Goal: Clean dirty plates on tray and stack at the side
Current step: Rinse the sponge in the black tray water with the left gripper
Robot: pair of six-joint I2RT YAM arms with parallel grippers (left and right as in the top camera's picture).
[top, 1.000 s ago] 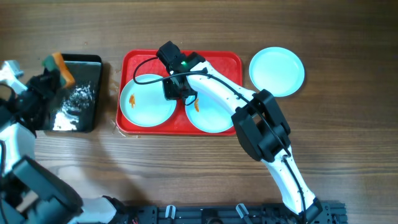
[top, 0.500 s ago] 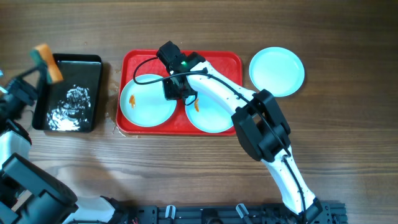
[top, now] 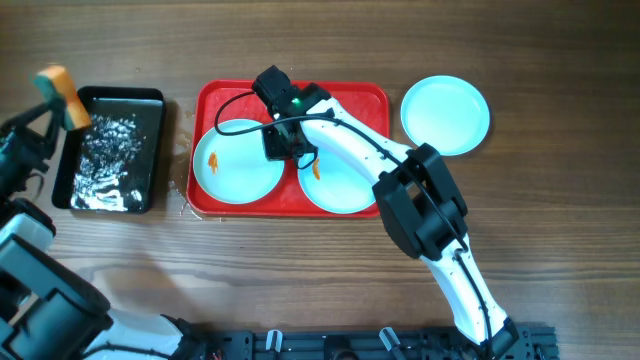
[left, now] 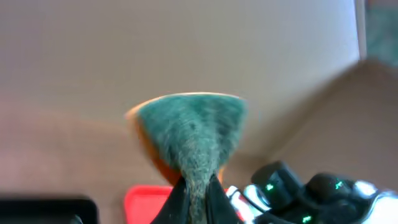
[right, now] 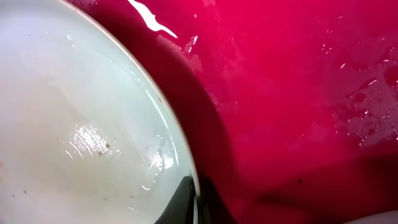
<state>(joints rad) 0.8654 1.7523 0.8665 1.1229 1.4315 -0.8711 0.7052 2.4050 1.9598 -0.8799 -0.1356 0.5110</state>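
While our right pincer [top: 283,142] steadies a smeared plate, the sponge [top: 58,84] waits off to the side.
We judge scrubbing is the step in hand. The left plate [top: 235,165] and right plate [top: 345,190] lie on the red tray [top: 350,95], and a third plate [top: 445,115] sits on the desk [top: 150,260] beside it. The right pincer is pinched together on the left plate's rim. The left pincer [left: 198,199] is clamped on the sponge beside the black tray [top: 125,92], well apart from the plates. Next we must carry the sponge across onto the orange smears.
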